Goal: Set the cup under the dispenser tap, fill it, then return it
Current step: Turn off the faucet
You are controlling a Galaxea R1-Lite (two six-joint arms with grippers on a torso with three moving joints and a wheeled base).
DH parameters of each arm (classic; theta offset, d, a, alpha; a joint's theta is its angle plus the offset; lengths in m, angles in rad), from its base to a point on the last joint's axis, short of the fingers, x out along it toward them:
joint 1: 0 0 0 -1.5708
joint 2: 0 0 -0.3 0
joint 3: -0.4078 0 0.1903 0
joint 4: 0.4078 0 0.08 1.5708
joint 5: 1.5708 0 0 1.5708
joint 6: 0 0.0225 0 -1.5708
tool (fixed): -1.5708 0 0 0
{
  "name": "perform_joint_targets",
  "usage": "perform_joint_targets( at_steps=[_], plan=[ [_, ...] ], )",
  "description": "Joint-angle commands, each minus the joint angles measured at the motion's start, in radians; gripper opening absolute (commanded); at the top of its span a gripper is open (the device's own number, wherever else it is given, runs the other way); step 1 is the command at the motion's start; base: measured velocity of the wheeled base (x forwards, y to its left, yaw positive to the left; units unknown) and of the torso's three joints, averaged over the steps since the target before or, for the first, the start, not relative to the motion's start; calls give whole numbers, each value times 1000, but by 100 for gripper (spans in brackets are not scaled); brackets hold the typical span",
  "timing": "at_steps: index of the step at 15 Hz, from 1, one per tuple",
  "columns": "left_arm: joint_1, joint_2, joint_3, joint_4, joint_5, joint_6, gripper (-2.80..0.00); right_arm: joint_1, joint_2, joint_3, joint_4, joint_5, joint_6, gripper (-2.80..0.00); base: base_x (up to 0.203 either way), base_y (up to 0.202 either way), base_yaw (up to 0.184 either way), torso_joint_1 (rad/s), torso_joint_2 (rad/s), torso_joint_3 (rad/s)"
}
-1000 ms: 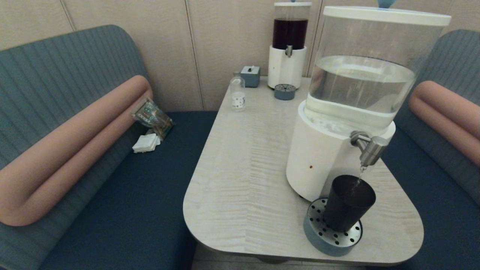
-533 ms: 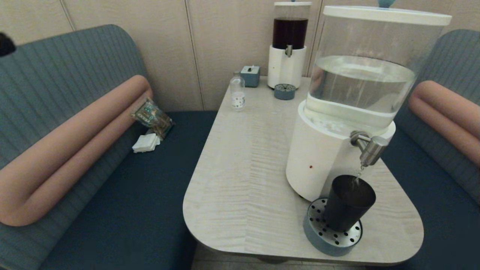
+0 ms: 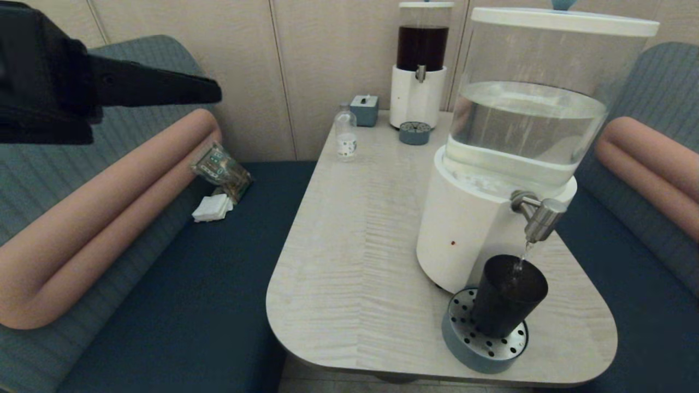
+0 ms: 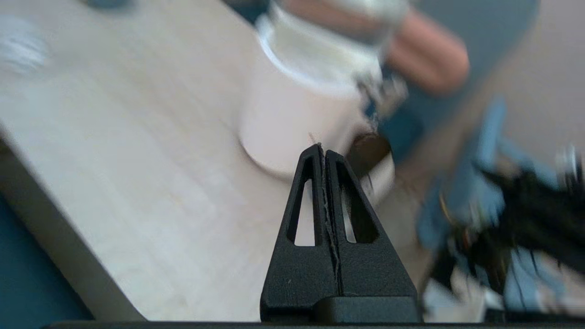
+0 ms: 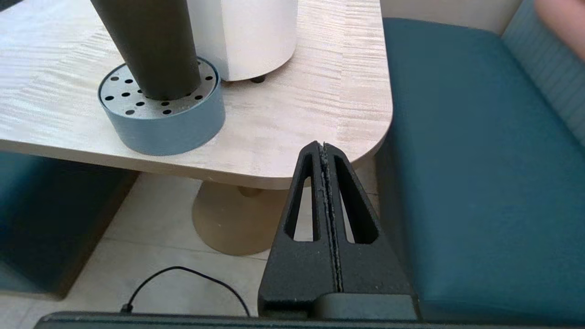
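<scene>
Filling stage: my left gripper (image 3: 210,97) has just risen into head view, fingers pressed together and empty — probably heading for the dispenser tap (image 3: 539,214). The cup (image 3: 508,297) stands on the drip tray (image 3: 468,345) under the stream. The white dispenser base (image 3: 464,229) crowds the approach — right gripper (image 5: 323,151) closed, parked by the table's front edge.

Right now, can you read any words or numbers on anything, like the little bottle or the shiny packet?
No words or numbers can be read.
Small clear bottle at the table's far end: white label with dark marks, too small to read.
Packet on the left bench seat: printed, but too small to read.
Cup, dispenser tap and both dispensers: no writing shows.
</scene>
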Motion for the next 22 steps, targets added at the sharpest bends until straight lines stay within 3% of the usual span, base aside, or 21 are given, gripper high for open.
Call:
perform_joint_targets(
  at_steps=[1, 2, 3, 5, 6, 9, 11, 16, 22],
  plan=[
    [-100, 133, -115, 112, 31, 100, -280, 0, -1, 1, 0, 0, 1, -280, 0, 0, 0, 0, 0, 0],
    [-155, 187, -158, 140, 86, 170, -280, 0, -1, 2, 0, 0, 1, -280, 0, 0, 0, 0, 0, 0],
    [-193, 234, -194, 170, 146, 278, -280, 0, -1, 2, 0, 0, 1, -280, 0, 0, 0, 0, 0, 0],
    [-265, 313, -244, 271, 280, 568, -280, 0, -1, 0, 0, 0, 1, -280, 0, 0, 0, 0, 0, 0],
    [-321, 346, -262, 311, 368, 644, -280, 0, -1, 0, 0, 0, 1, -280, 0, 0, 0, 0, 0, 0],
    [-453, 446, -373, 317, 526, 680, -280, 0, -1, 2, 0, 0, 1, -280, 0, 0, 0, 0, 0, 0],
    [-505, 514, -450, 276, 575, 719, -280, 0, -1, 0, 0, 0, 1, -280, 0, 0, 0, 0, 0, 0],
    [-606, 616, -485, 123, 586, 730, -280, 0, -1, 2, 0, 0, 1, -280, 0, 0, 0, 0, 0, 0],
    [-667, 647, -488, 103, 575, 721, -280, 0, -1, 2, 0, 0, 1, -280, 0, 0, 0, 0, 0, 0]
  ],
)
